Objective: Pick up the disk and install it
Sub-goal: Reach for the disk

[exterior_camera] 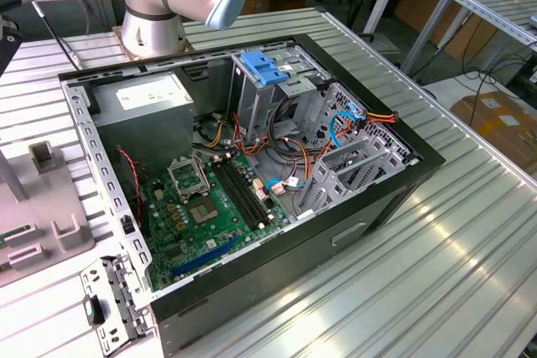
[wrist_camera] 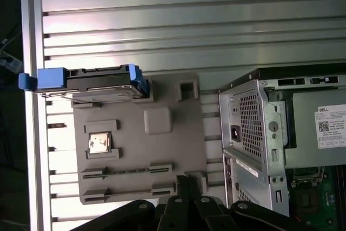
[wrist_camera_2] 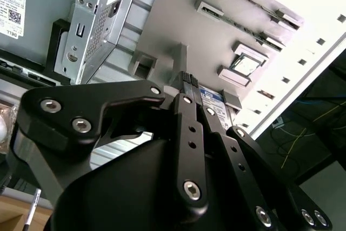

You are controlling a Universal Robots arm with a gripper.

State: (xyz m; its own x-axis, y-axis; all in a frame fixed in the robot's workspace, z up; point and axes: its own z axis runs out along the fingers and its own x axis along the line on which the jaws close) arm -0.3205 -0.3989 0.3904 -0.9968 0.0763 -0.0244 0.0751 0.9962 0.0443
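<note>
Fingers of the black gripper (wrist_camera: pixel 187 181) look closed together on nothing to us; the dark rectangular disk (wrist_camera: pixel 89 82) in blue plastic frame stands edgewise at a corner of the grey plate (wrist_camera: pixel 157 152).

The disk (wrist_camera: pixel 89 82) stands at one end of the fixture plate (wrist_camera: pixel 162 152), which lies on the table (wrist_camera: pixel 162 25) beside the computer case (wrist_camera: pixel 254 133).

The table (exterior_camera: pixel 470 232) is ribbed bare metal with a dull sheen. The case (exterior_camera: pixel 336 236) has smooth black outer panels and bright perforated sheet metal inside. Beside the case, a matt grey plastic plate (wrist_camera: pixel 162 150) carries the disk (wrist_camera: pixel 97 82), dark metal edged in smooth blue plastic. The gripper (wrist_camera_2: pixel 192 87) is matt black with shiny screws.
</note>
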